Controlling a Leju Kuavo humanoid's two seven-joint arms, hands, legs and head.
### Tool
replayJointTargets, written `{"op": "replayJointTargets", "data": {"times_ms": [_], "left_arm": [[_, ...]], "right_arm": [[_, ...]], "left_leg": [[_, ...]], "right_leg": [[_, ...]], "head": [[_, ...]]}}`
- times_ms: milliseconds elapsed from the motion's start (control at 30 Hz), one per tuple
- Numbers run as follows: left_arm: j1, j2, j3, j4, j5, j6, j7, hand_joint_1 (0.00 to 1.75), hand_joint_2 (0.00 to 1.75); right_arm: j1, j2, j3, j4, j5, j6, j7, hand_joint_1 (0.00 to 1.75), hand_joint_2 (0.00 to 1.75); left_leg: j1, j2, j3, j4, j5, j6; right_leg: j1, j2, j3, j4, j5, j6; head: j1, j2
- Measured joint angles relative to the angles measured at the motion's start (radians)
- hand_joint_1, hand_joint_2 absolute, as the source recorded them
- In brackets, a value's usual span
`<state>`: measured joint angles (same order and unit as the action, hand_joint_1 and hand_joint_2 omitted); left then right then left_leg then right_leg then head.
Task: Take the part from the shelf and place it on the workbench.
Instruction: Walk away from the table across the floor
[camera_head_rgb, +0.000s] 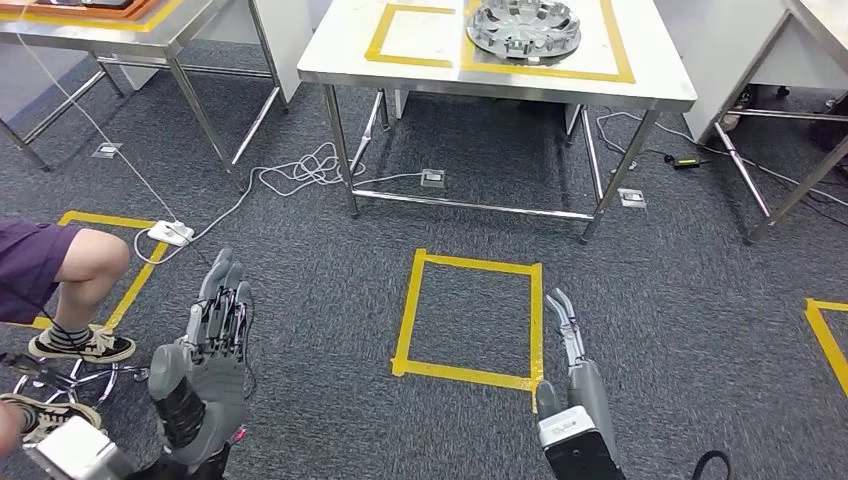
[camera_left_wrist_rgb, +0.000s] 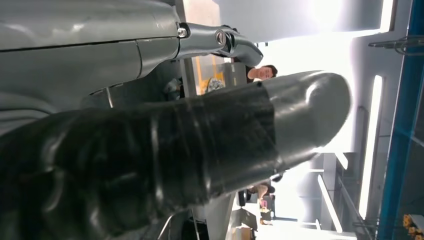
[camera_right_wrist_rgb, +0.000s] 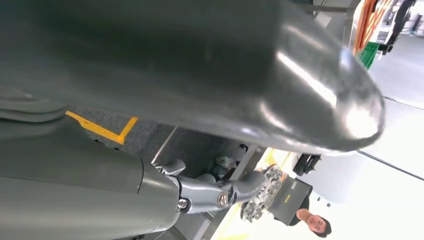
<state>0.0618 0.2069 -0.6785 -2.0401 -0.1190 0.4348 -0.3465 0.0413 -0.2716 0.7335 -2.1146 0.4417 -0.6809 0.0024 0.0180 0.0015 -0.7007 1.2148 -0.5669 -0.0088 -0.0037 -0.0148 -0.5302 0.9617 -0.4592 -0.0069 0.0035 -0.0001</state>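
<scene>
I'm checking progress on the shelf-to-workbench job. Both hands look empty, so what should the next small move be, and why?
Probably turn away from the table to find the shelf. The left hand and right hand hang low with fingers apart, holding nothing, and a round silver part already lies on the white workbench ahead, inside yellow tape. The head view has no shelf in it, so another pickup likely means turning first.

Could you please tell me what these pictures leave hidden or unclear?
- Round silver ribbed part on the white workbench: far rim cut by the head view's top edge.
- Seated person: cut by the left edge.
- Left hand and right hand: wrist views blocked by their own thumbs.
</scene>
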Motion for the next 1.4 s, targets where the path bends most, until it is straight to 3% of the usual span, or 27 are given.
{"op": "replayJointTargets", "data": {"times_ms": [33, 100, 133, 167, 200, 267, 333, 367, 433, 500, 567, 600, 633, 700, 767, 800, 900, 933, 1000, 1067, 1100, 1133, 1200, 1267, 1300, 1400], "left_arm": [[0.001, 0.001, 0.0, 0.0, 0.0, 0.0, 0.0, 0.0, 0.0], [0.002, 0.002, 0.0, 0.001, 0.0, 0.0, 0.0, 0.0, 0.0], [0.002, 0.002, 0.0, 0.001, 0.001, 0.0, 0.0, 0.0, 0.0], [0.001, 0.002, 0.001, 0.002, 0.001, 0.0, 0.0, 0.0, 0.0], [0.0, 0.002, 0.001, 0.001, 0.001, 0.0, 0.0, 0.0, 0.0], [-0.001, 0.002, 0.001, 0.001, 0.002, 0.0, -0.001, 0.0, 0.0], [0.001, 0.003, 0.002, 0.0, 0.002, 0.0, -0.001, 0.0, 0.0], [0.001, 0.003, 0.002, 0.0, 0.002, 0.0, -0.001, 0.0, 0.0], [0.002, 0.004, 0.002, 0.0, 0.002, 0.0, -0.001, 0.0, 0.0], [0.002, 0.004, 0.002, 0.0, 0.003, -0.001, -0.001, 0.0, 0.0], [0.003, 0.004, 0.002, 0.001, 0.004, -0.002, -0.002, 0.0, 0.0], [0.003, 0.004, 0.002, 0.001, 0.005, -0.003, -0.002, 0.0, 0.0], [0.003, 0.004, 0.002, 0.001, 0.006, -0.003, -0.002, 0.0, 0.0], [0.004, 0.004, 0.002, 0.002, 0.006, -0.004, -0.004, 0.0, 0.0], [0.004, 0.004, 0.002, 0.001, 0.006, -0.005, -0.006, 0.0, 0.0], [0.003, 0.003, 0.002, 0.001, 0.006, -0.006, -0.007, 0.0, 0.0], [0.004, 0.004, 0.002, 0.002, 0.006, -0.007, -0.008, 0.0, 0.0], [0.004, 0.004, 0.003, 0.002, 0.007, -0.007, -0.008, 0.0, 0.0], [0.005, 0.004, 0.005, 0.002, 0.009, -0.008, -0.009, 0.0, 0.0], [0.008, 0.004, 0.006, 0.003, 0.013, -0.01, -0.009, 0.0, 0.0], [0.009, 0.004, 0.007, 0.004, 0.015, -0.01, -0.01, 0.0, 0.0], [0.009, 0.004, 0.008, 0.005, 0.016, -0.01, -0.01, 0.0, 0.0], [0.009, 0.004, 0.009, 0.007, 0.018, -0.01, -0.01, 0.0, 0.0], [0.009, 0.004, 0.01, 0.007, 0.018, -0.01, -0.01, 0.0, 0.0], [0.009, 0.004, 0.01, 0.007, 0.019, -0.01, -0.01, 0.0, 0.0], [0.011, 0.004, 0.01, 0.008, 0.02, -0.01, -0.012, 0.0, 0.0]], "right_arm": [[0.0, 0.0, 0.0, 0.0, 0.0, 0.0, 0.0, 0.0, 0.0], [0.0, 0.0, 0.001, 0.0, 0.0, 0.0, 0.0, 0.0, 0.0], [0.0, 0.0, 0.002, 0.0, 0.0, 0.0, 0.0, 0.0, 0.0], [0.001, 0.0, 0.002, 0.0, 0.0, 0.0, 0.0, 0.0, 0.0], [0.0, 0.0, 0.003, 0.0, 0.001, 0.0, 0.001, 0.0, 0.0], [-0.001, 0.0, 0.003, 0.0, 0.002, 0.0, 0.001, 0.0, 0.0], [-0.001, 0.0, 0.003, 0.0, 0.003, 0.0, 0.002, 0.0, 0.0], [-0.001, 0.0, 0.003, 0.0, 0.003, 0.0, 0.003, 0.0, 0.0], [-0.001, -0.001, 0.004, 0.0, 0.003, 0.0, 0.005, 0.0, 0.0], [0.0, -0.001, 0.005, 0.0, 0.004, 0.0, 0.007, 0.0, 0.0], [0.0, -0.001, 0.006, 0.0, 0.005, 0.0, 0.008, 0.0, 0.0], [0.0, -0.001, 0.006, 0.0, 0.006, 0.0, 0.009, 0.0, 0.0], [0.0, -0.001, 0.007, 0.0, 0.007, 0.0, 0.01, 0.0, 0.0], [-0.001, -0.001, 0.008, 0.0, 0.01, 0.001, 0.011, 0.0, 0.0], [-0.004, -0.001, 0.008, 0.0, 0.014, 0.001, 0.013, 0.0, 0.0], [-0.005, -0.001, 0.008, 0.0, 0.016, 0.001, 0.013, 0.0, 0.0], [-0.006, -0.001, 0.008, -0.001, 0.018, 0.001, 0.013, 0.0, 0.0], [-0.006, -0.001, 0.009, -0.001, 0.019, 0.001, 0.014, 0.0, 0.0], [-0.006, -0.001, 0.009, 0.0, 0.02, 0.003, 0.014, 0.0, 0.0], [-0.005, -0.001, 0.01, 0.0, 0.021, 0.006, 0.015, 0.0, 0.87], [-0.005, -0.001, 0.01, 0.0, 0.022, 0.008, 0.016, 0.0, 1.31], [-0.004, -0.001, 0.011, 0.0, 0.022, 0.009, 0.016, 0.0, 1.75], [-0.004, -0.001, 0.012, 0.0, 0.024, 0.01, 0.017, 0.0, 1.75], [-0.005, -0.001, 0.013, 0.0, 0.026, 0.01, 0.018, 0.0, 1.75], [-0.005, -0.001, 0.013, 0.0, 0.028, 0.01, 0.018, 0.0, 1.75], [-0.006, -0.001, 0.013, 0.0, 0.032, 0.01, 0.019, 0.0, 1.75]], "left_leg": [[0.0, 0.0, -0.001, 0.044, -0.012, -0.002], [0.001, 0.0, 0.038, 0.047, 0.027, -0.003], [0.002, 0.001, 0.08, 0.004, 0.055, -0.002], [0.002, 0.001, 0.13, -0.061, 0.063, 0.0], [0.002, 0.0, 0.178, -0.125, 0.058, 0.003], [-0.002, -0.002, 0.223, -0.207, 0.029, 0.011], [-0.004, -0.002, 0.213, -0.222, 0.029, 0.027], [-0.003, -0.001, 0.206, -0.223, 0.036, 0.036], [-0.001, 0.002, 0.189, -0.225, 0.054, 0.051], [-0.003, 0.003, 0.171, -0.225, 0.07, 0.057], [-0.005, 0.004, 0.151, -0.222, 0.09, 0.057], [-0.006, 0.004, 0.137, -0.219, 0.101, 0.057], [-0.008, 0.003, 0.122, -0.216, 0.113, 0.056], [-0.01, 0.003, 0.092, -0.211, 0.133, 0.053], [-0.011, 0.004, 0.075, -0.209, 0.151, 0.045], [-0.009, 0.006, 0.07, -0.21, 0.159, 0.039], [-0.004, 0.01, 0.062, -0.21, 0.17, 0.019], [-0.004, 0.009, 0.055, -0.195, 0.152, 0.013], [-0.002, 0.005, 0.025, -0.108, 0.075, 0.005], [0.001, 0.004, -0.006, 0.015, 0.009, -0.004], [0.003, 0.004, -0.008, 0.05, 0.004, -0.008], [0.004, 0.004, 0.007, 0.049, 0.019, -0.01], [0.009, 0.006, 0.088, -0.058, 0.064, -0.012], [0.007, 0.007, 0.169, -0.174, 0.076, -0.01], [0.006, 0.006, 0.184, -0.202, 0.069, -0.006], [0.006, 0.001, 0.181, -0.216, 0.064, 0.015]], "right_leg": [[0.0, 0.0, -0.012, 0.002, 0.012, 0.001], [0.0, 0.0, -0.042, 0.009, 0.036, 0.005], [0.0, 0.0, -0.059, 0.014, 0.046, 0.008], [0.001, 0.001, -0.074, 0.021, 0.055, 0.012], [0.002, 0.001, -0.086, 0.028, 0.062, 0.017], [0.003, 0.001, -0.101, 0.036, 0.079, 0.029], [0.001, 0.001, -0.112, 0.037, 0.091, 0.041], [-0.001, 0.002, -0.12, 0.044, 0.08, 0.047], [-0.004, 0.005, -0.143, 0.101, 0.009, 0.057], [-0.006, 0.005, -0.163, 0.195, -0.078, 0.061], [-0.006, 0.006, -0.168, 0.286, -0.117, 0.062], [-0.006, 0.006, -0.16, 0.314, -0.112, 0.061], [-0.006, 0.007, -0.138, 0.311, -0.088, 0.058], [-0.002, 0.007, -0.056, 0.213, -0.04, 0.043], [0.006, 0.007, 0.033, 0.078, -0.051, 0.025], [0.01, 0.007, 0.054, 0.036, -0.067, 0.019], [0.012, 0.005, 0.057, -0.003, -0.062, 0.011], [0.009, 0.004, 0.055, -0.01, -0.053, 0.007], [0.005, 0.002, 0.046, -0.016, -0.036, 0.001], [0.005, 0.001, 0.03, -0.015, -0.024, 0.0], [0.005, 0.0, 0.023, -0.013, -0.018, 0.001], [0.004, -0.001, 0.019, -0.011, -0.013, 0.004], [0.002, -0.001, 0.011, -0.001, -0.005, 0.011], [0.003, -0.001, -0.004, 0.013, -0.001, 0.022], [0.004, -0.001, -0.012, 0.019, 0.002, 0.027], [0.003, -0.001, -0.03, 0.034, 0.005, 0.044]], "head": [[-0.004, 0.0], [-0.012, 0.0], [-0.016, 0.0], [-0.02, 0.0], [-0.023, 0.0], [-0.024, 0.0], [-0.022, 0.0], [-0.02, 0.0], [-0.011, 0.0], [0.001, 0.0], [0.008, 0.0], [0.012, 0.0], [0.016, 0.0], [0.023, 0.0], [0.025, 0.0], [0.025, 0.0], [0.029, 0.0], [0.026, 0.0], [0.014, 0.0], [0.002, 0.0], [-0.001, 0.0], [-0.005, 0.0], [-0.012, 0.0], [-0.019, 0.0], [-0.022, 0.0], [-0.02, 0.0]]}}
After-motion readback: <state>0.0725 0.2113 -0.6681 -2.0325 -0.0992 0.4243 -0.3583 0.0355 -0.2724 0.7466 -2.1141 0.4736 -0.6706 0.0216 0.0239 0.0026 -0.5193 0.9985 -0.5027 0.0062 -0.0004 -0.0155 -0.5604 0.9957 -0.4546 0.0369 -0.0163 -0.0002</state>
